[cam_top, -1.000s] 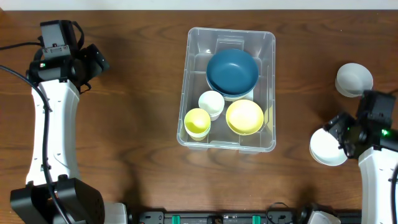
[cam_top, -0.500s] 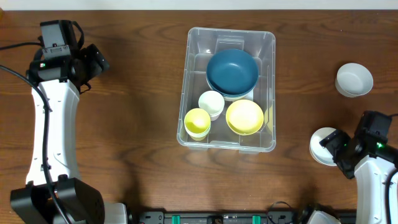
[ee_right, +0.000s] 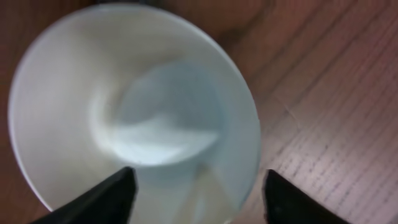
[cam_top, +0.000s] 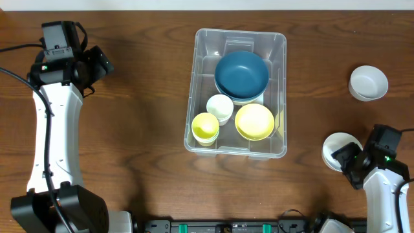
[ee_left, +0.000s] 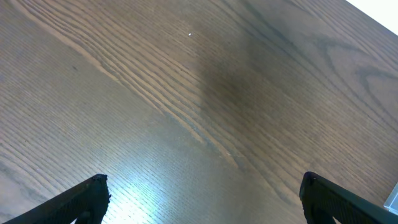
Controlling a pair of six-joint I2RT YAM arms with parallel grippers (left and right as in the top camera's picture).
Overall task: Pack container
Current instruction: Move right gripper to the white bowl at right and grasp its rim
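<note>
The container (cam_top: 279,45), a large clear bin, stands at the table's middle and holds a blue bowl (cam_top: 241,72), a white cup (cam_top: 220,106), a yellow cup (cam_top: 206,125) and a yellow bowl (cam_top: 253,121). At the near right, my right gripper (cam_top: 349,160) hangs low over a white bowl (cam_top: 337,147). In the right wrist view that bowl (ee_right: 124,106) fills the frame. The gripper (ee_right: 202,193) is open with the bowl's near rim between its fingers, one finger (ee_right: 115,196) over the inside. My left gripper (cam_top: 100,65) is far left, open (ee_left: 202,193) over bare wood.
A second white bowl (cam_top: 369,82) sits at the far right, apart from the container. The dark wooden table (cam_top: 142,129) lies bare between the left arm and the bin. The left arm's white body runs down the left side.
My right arm has drawn back toward the near edge and come down over the near white bowl, its jaws narrowing around the rim. The left arm has not moved.
</note>
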